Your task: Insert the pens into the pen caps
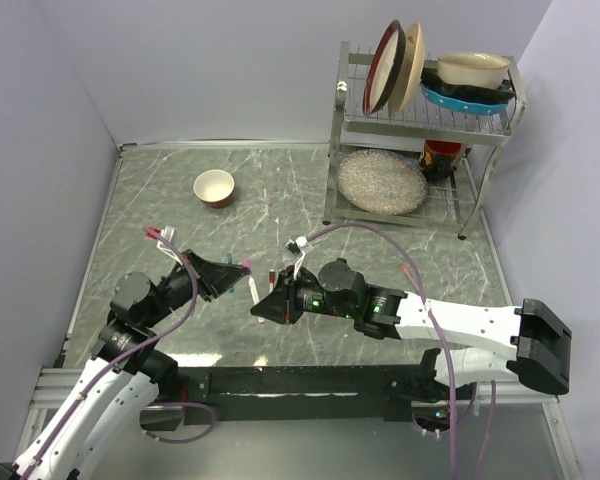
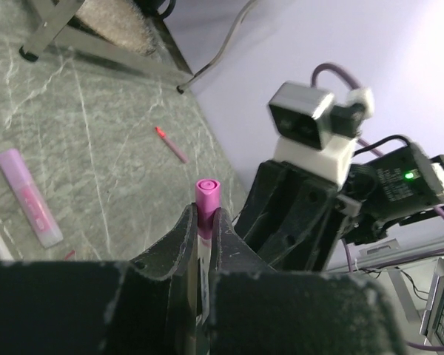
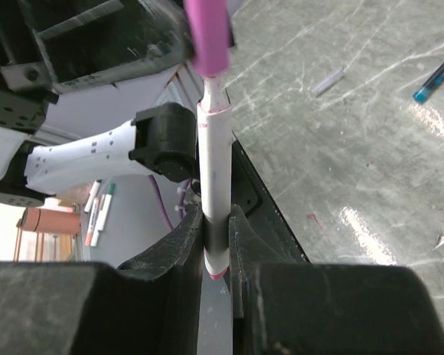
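Observation:
My left gripper [image 2: 205,214] is shut on a magenta-pink pen cap [image 2: 206,191] that sticks out past its fingertips; a white barrel shows below it between the fingers. My right gripper [image 3: 217,222] is shut on a white pen [image 3: 213,163] with a pink tip, and the tip meets the open end of the cap [image 3: 207,33]. In the top view the left gripper [image 1: 242,268] and the right gripper [image 1: 263,310] meet above the table's front middle. A teal pen [image 3: 436,78] and a lilac marker [image 2: 29,207] lie loose on the table.
A cream bowl [image 1: 214,187] stands at the back left. A metal dish rack [image 1: 332,170] with plates and bowls stands at the back right. Red pens [image 1: 158,236] lie at the left and a salmon pen [image 1: 412,272] at the right.

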Controlling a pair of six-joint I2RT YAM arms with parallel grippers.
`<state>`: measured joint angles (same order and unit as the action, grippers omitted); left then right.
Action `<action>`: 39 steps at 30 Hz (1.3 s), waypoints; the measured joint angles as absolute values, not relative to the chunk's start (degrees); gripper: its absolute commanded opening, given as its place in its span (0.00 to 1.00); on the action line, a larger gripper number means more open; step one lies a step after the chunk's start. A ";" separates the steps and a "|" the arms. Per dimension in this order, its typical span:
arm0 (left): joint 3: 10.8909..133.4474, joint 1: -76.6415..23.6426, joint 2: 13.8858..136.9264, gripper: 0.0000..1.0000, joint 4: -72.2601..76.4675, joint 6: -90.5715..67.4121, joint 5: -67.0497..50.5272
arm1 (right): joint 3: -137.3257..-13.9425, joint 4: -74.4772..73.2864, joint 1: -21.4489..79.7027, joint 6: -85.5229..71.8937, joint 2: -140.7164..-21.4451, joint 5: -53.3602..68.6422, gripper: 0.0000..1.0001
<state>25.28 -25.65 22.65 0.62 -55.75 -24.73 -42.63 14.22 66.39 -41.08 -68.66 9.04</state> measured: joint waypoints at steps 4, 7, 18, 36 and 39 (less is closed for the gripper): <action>25.28 -25.71 21.89 0.01 -1.45 -55.13 -23.53 | -43.31 13.65 66.35 -41.06 -68.75 8.54 0.00; 25.28 -25.76 21.34 0.01 -1.87 -55.18 -22.90 | -43.53 13.69 66.35 -41.15 -68.95 8.67 0.00; 23.31 -25.61 19.94 0.04 -1.17 -57.67 -22.98 | -44.91 13.10 66.08 -41.15 -71.02 8.36 0.00; 28.14 -25.87 21.39 0.77 -6.72 -55.40 -24.14 | -44.84 19.42 64.90 -39.18 -70.96 12.10 0.00; 30.48 -25.87 24.08 0.75 -6.66 -53.80 -24.05 | -44.66 20.16 65.39 -39.20 -70.96 13.19 0.00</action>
